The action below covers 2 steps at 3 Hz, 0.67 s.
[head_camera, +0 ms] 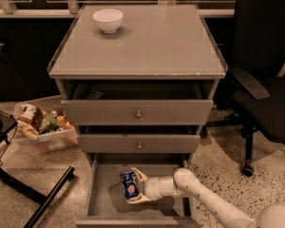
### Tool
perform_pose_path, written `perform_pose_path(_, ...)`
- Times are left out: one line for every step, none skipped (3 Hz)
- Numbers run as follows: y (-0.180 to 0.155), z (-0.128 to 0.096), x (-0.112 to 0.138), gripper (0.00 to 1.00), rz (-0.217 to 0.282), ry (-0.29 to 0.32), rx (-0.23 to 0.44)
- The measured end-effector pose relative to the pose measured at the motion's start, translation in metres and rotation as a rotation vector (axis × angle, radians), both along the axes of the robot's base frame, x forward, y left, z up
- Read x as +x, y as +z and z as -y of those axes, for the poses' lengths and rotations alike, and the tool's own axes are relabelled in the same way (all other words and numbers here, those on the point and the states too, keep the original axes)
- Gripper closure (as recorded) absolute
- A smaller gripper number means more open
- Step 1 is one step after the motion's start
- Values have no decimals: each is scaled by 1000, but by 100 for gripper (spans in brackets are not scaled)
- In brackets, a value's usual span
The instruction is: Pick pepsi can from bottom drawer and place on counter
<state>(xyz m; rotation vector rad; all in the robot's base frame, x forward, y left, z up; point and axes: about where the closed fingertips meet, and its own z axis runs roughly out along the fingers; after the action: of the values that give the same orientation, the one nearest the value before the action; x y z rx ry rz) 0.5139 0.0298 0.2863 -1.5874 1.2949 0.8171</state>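
Cream claw (pixel 134 187) in the grey bottom drawer (pixel 104 199) grips a dark-blue pepsi can (pixel 128 183), seemingly marked red-white.

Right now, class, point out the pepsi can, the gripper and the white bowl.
pepsi can (pixel 128 183): camera view, blue side.
gripper (pixel 133 187): camera view, between its fingertips, in the bottom drawer (pixel 102 196).
white bowl (pixel 108 22): camera view, outer wall.

We look down from in front, fairly near: gripper (pixel 131 187) low-centre holding the pepsi can (pixel 128 184), counter (pixel 147 46) beyond it.

Blue pepsi can (pixel 129 185) upright, clamped in jaws, inside open btm drawer (pixel 103 201).
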Motion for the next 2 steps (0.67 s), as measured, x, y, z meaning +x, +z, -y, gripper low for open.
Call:
perform_pose_path(40,5,-11,100,48,43,-21)
perform_pose_path(88,2,-13,100,116,84,-55)
